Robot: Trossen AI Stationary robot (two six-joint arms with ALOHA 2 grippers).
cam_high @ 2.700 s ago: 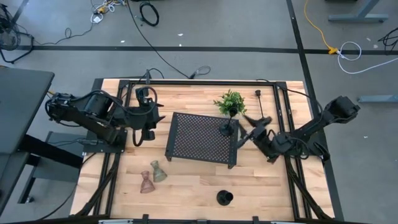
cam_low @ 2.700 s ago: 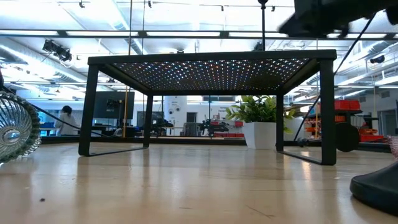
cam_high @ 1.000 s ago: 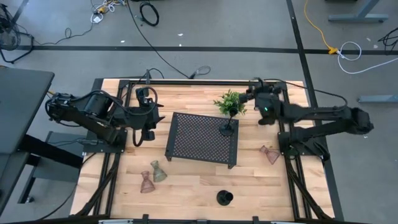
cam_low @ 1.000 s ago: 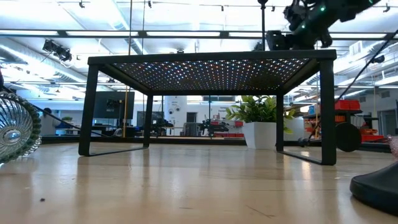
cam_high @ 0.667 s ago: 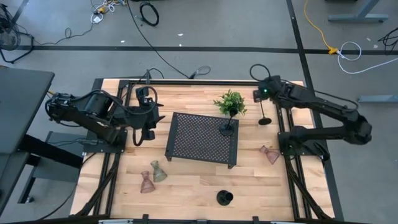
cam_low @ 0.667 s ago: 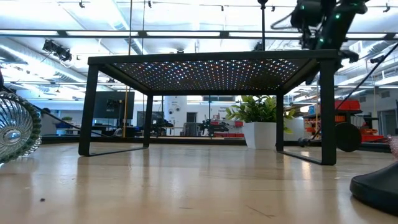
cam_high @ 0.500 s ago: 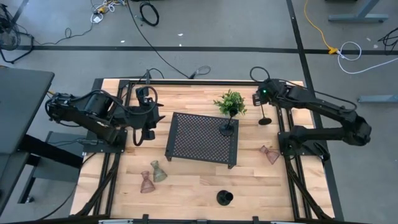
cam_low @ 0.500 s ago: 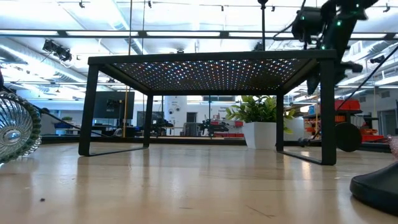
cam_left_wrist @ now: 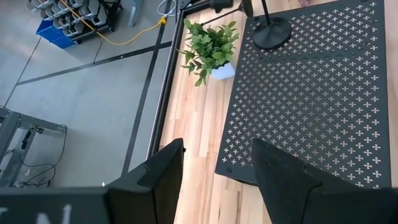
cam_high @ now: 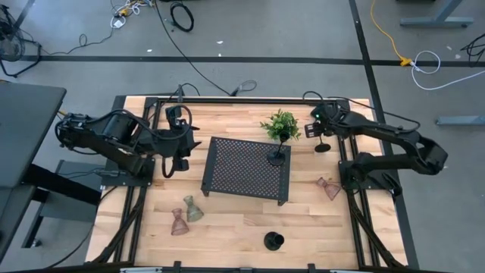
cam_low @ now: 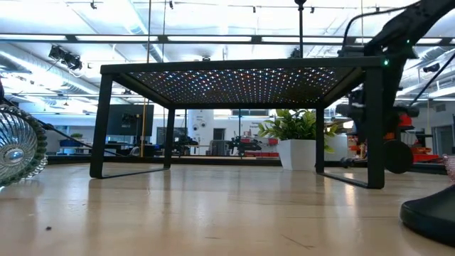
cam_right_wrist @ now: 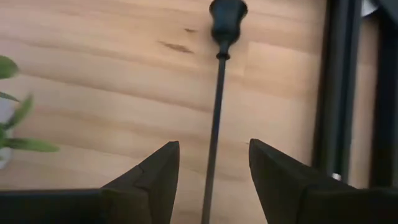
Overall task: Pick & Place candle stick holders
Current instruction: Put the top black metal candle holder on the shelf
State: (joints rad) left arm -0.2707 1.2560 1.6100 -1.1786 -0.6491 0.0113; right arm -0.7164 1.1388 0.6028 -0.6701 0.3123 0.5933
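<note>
Right gripper [cam_right_wrist: 210, 174] lined up on the tall black thin-stemmed candle holder [cam_right_wrist: 219, 93].

Its open jaws straddled the stem at the table's far right edge without touching; the holder lay on its side. The left gripper [cam_left_wrist: 214, 177] waited open. The green potted plant [cam_high: 281, 123] and black perforated tray [cam_high: 242, 167] stood close.

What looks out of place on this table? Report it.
Three glass holders seem to lie on their sides on the wood, not upright: a greenish holder and a brownish-pink holder together on the left arm's side, and a pink holder on the right arm's side.
</note>
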